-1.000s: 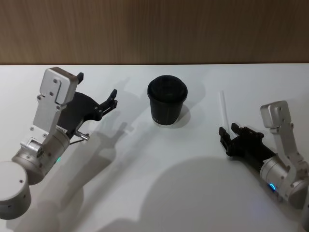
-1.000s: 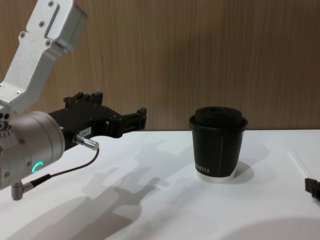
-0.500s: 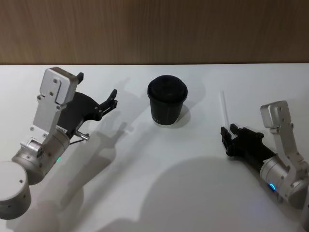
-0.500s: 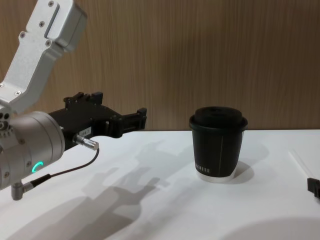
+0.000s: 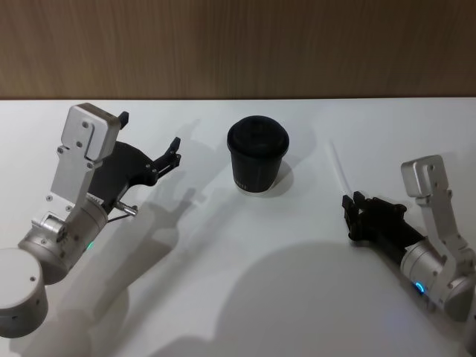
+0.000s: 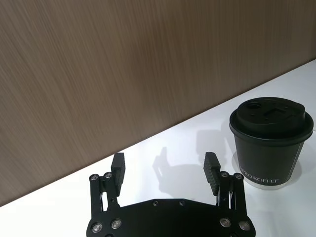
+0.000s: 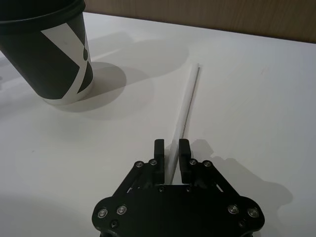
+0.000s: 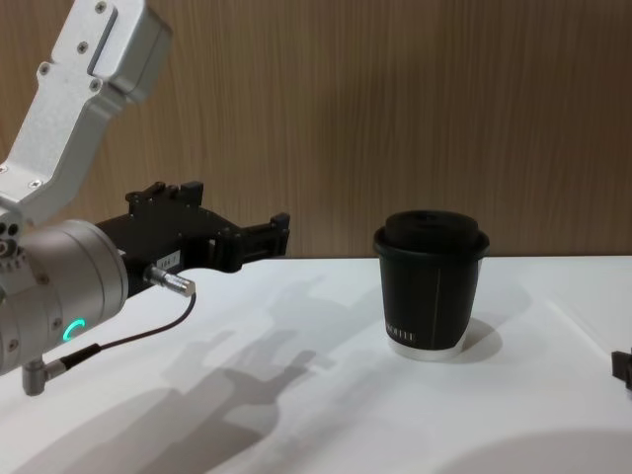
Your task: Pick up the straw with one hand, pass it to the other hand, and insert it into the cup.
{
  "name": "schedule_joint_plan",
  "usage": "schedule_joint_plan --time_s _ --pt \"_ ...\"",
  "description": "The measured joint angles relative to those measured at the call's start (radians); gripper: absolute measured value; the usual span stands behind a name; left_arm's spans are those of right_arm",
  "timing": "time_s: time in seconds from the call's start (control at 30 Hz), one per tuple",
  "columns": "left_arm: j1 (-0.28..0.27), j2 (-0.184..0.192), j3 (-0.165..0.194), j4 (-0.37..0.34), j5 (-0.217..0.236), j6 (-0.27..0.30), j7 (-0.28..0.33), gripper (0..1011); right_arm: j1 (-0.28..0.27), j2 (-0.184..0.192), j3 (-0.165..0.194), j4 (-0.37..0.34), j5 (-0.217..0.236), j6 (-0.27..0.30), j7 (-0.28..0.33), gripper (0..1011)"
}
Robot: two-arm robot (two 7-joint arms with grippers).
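Right wrist view, item one: right gripper point(image 7: 171, 146), low over the table point(image 7: 256, 98), short jaws drawn in on the near end of the straw point(image 7: 190, 94), closing on it. Whether that end was clear of the surface could not be told.

Item two: straw, white and thin, nearly its whole length running free ahead of the jaws and pointing past the cup's right side.

Item three: cup point(image 7: 44, 49), black, lidded, upright, well apart from the straw.

Item four: left gripper point(image 6: 165, 165), held above the table to the left of the cup, jaws spread wide, holding nothing.

Hazards noted: the hold would sit at the very tip, so the long free end would likely droop, swivel or slip out on the lift. A hard squeeze could flatten the tube. A swinging tip could miss the left gripper at the handover.
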Motion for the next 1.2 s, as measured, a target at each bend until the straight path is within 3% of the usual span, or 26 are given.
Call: schedule_joint_plan --time_s 0.63,1.2 --pt "0.000 0.000 0.000 0.000 0.000 0.000 0.000 1003 0.000 0.000 0.000 0.000 -0.001 0.000 0.000 69" --pt "0.000 0.000 0.000 0.000 0.000 0.000 0.000 1002 -0.004 0.001 -0.001 0.006 -0.033 -0.034 0.001 19"
